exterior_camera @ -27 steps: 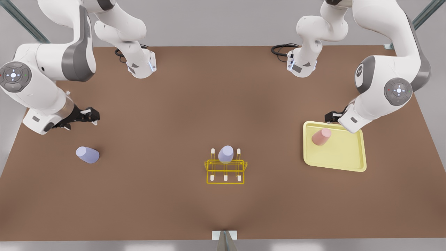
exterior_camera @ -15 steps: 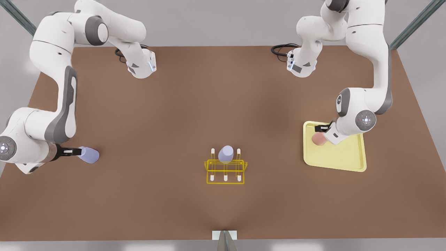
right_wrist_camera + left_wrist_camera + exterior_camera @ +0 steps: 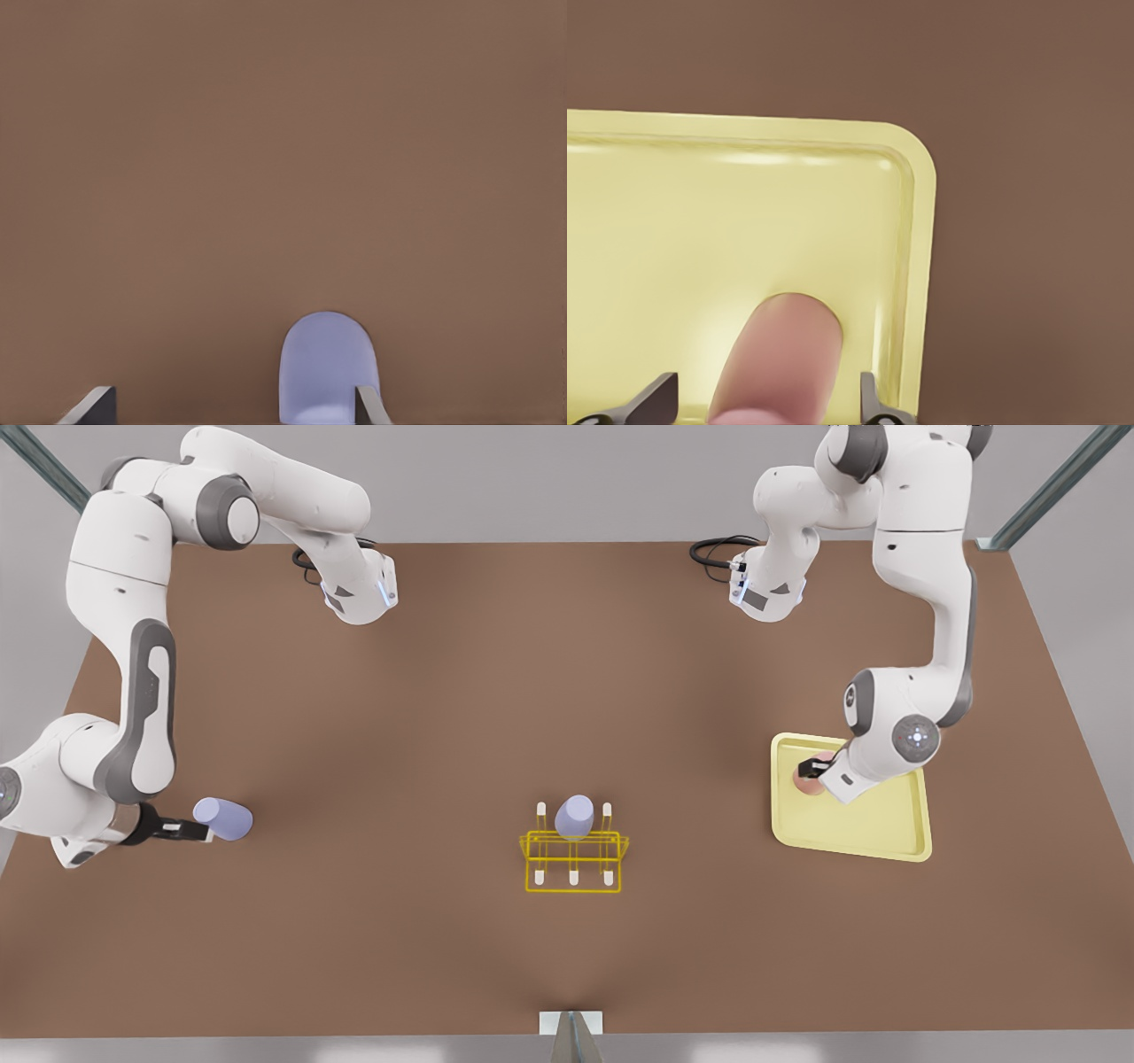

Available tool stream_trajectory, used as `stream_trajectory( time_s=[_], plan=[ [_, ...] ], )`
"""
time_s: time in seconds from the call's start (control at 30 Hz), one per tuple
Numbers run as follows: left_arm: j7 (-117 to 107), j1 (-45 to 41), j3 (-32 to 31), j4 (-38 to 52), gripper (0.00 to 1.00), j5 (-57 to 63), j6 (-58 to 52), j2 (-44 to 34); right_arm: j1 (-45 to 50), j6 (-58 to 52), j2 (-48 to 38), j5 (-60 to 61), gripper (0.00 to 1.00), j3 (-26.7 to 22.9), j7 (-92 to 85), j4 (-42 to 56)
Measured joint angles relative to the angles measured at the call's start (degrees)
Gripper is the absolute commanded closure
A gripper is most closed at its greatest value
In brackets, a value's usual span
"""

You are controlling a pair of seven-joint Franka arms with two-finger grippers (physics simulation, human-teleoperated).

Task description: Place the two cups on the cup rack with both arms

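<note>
The left gripper (image 3: 811,767) is down over the pink cup (image 3: 780,354), which sits in a corner of the pale yellow tray (image 3: 877,824) on the front view's right. Its fingers are spread wide, one on each side of the cup, and not touching it yet. The right gripper (image 3: 199,831) is at the lavender cup (image 3: 223,818) on the brown table (image 3: 567,691), on the front view's left. Its fingers are wide apart too. One looks very close to the cup's side.

To do this well, I think each arm should get its cup right in the middle of its fingers, then squeeze softly and lift straight up. The right one looks a bit off to one side.

The yellow cup rack (image 3: 573,859) waits in the middle, with another lavender cup (image 3: 574,816) already on a peg.

The arm covers most of the pink cup in the front view. Both wrist views cut off the fingertips and the cups' near ends.
</note>
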Motion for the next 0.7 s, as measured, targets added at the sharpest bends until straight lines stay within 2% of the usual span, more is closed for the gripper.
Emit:
stream_trajectory(
  time_s=[0.27,0.53,0.7],
  plan=[
    [1.6,0.3,0.0,-4.5,0.0,0.0,4.8,-2.3,0.9,2.6,-0.8,-10.1,0.0,-0.1,-0.1,-4.2],
    [2.6,0.6,0.0,-8.2,0.0,-0.1,10.6,-1.6,0.4,15.5,-4.7,-7.4,0.0,0.0,1.9,-17.0],
    [3.0,0.7,0.0,-8.8,0.0,-0.1,12.9,0.6,0.0,21.0,-4.8,-6.4,0.0,-0.1,2.8,-19.0]
  ],
)
